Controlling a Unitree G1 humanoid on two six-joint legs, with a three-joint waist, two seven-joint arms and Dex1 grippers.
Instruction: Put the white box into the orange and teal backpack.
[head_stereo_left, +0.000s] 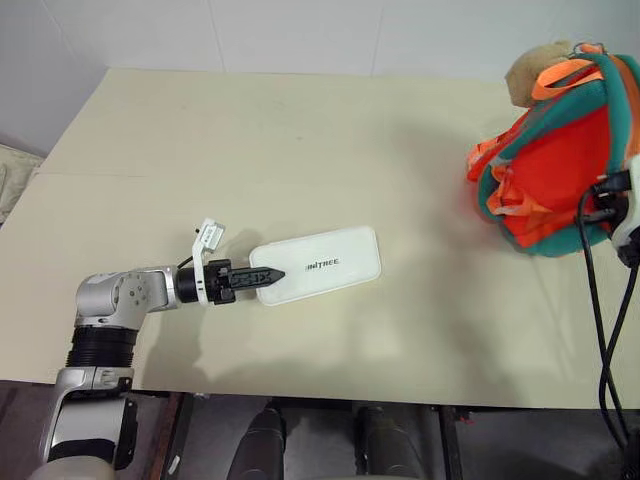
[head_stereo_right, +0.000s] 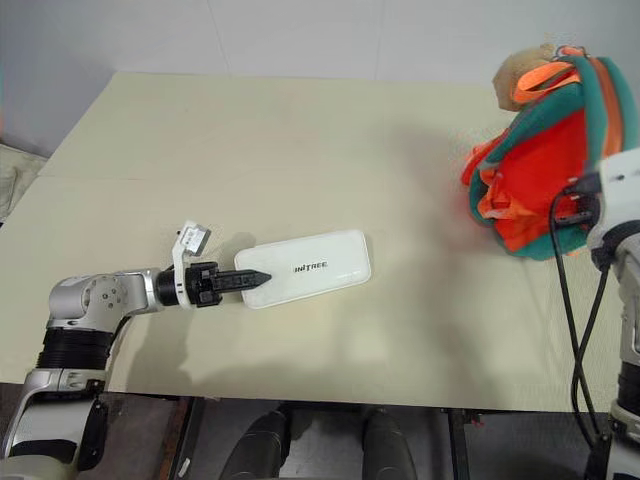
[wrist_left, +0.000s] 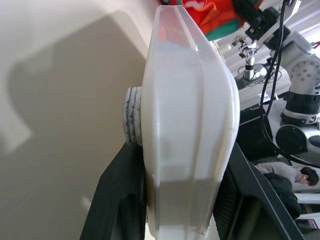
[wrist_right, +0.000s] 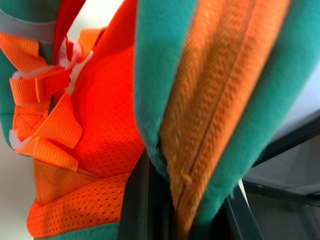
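Between the left hand (head_stereo_left: 262, 278) fingers, the white box's (head_stereo_left: 325, 263) near end.

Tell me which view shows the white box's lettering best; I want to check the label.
The left eye view: the white box is level just above the table, dark lettering facing up, one end held by the left gripper. The right eye view shows the same. The left wrist view sees the box edge-on between the fingers, without lettering.
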